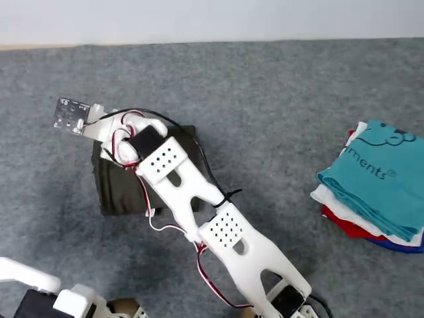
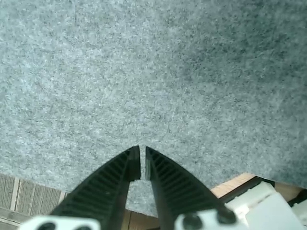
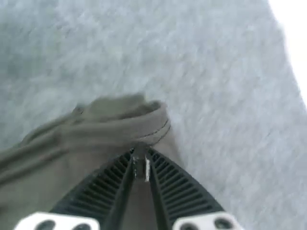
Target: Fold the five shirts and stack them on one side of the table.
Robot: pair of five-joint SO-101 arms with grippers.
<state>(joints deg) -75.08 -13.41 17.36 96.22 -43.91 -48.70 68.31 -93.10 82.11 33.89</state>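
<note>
Overhead, the right arm (image 1: 232, 232) stretches across the grey tabletop (image 1: 265, 99) to a folded olive shirt (image 1: 116, 189) on one side, well apart from the stack of folded shirts (image 1: 374, 182) at the opposite edge, teal on top. The left arm (image 1: 40, 285) sits at the near edge. From the left wrist, the left hand (image 2: 142, 154) has its fingers together over bare felt. From the right wrist, the right hand (image 3: 140, 160) is closed, tips at the olive shirt's folded edge; whether cloth is pinched is unclear.
</note>
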